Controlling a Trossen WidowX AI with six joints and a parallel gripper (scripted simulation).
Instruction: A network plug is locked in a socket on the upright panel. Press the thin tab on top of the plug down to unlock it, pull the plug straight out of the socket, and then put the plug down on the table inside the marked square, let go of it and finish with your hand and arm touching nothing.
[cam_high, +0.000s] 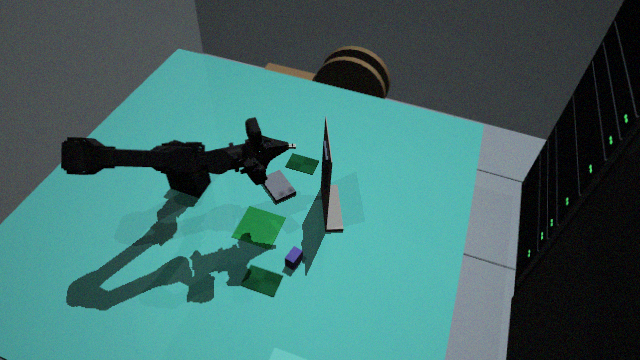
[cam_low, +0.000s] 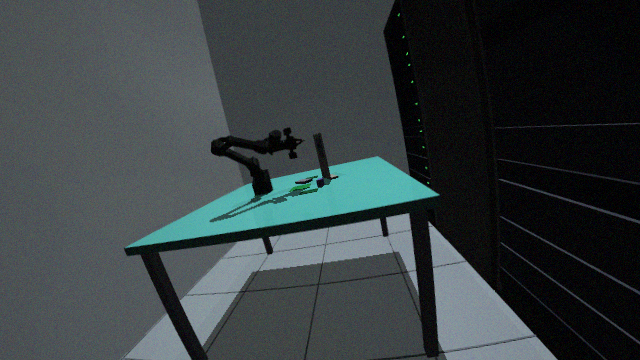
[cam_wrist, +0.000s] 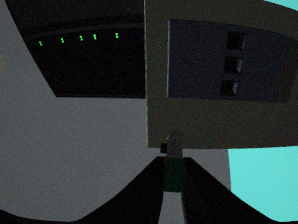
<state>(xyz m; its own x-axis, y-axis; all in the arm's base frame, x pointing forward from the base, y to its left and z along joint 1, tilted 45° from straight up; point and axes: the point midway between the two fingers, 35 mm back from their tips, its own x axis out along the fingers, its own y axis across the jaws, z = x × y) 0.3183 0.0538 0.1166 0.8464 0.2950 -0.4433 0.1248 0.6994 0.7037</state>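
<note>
My gripper (cam_high: 287, 145) (cam_low: 302, 141) (cam_wrist: 173, 164) is shut on the network plug (cam_high: 292, 146) (cam_wrist: 174, 145). The plug's grey front sticks out past the fingertips, with a dark green part between them and a small black bit beside it. The plug is out in the air, with a gap to the upright panel (cam_high: 326, 175) (cam_low: 322, 157) (cam_wrist: 200, 122). The panel's dark face shows three openings, higher and to the right of the plug in the wrist view. A bright green square (cam_high: 259, 225) (cam_low: 301, 188) lies flat on the table, lower than the gripper. The plug's tab is not clear.
Two dark green patches (cam_high: 302, 163) (cam_high: 262, 281) lie on either side of the bright square. A grey box (cam_high: 279, 186) lies between the square and the far patch. A small purple block (cam_high: 294, 257) (cam_low: 320, 183) stands near the near patch. The panel has a pale foot (cam_high: 334, 212).
</note>
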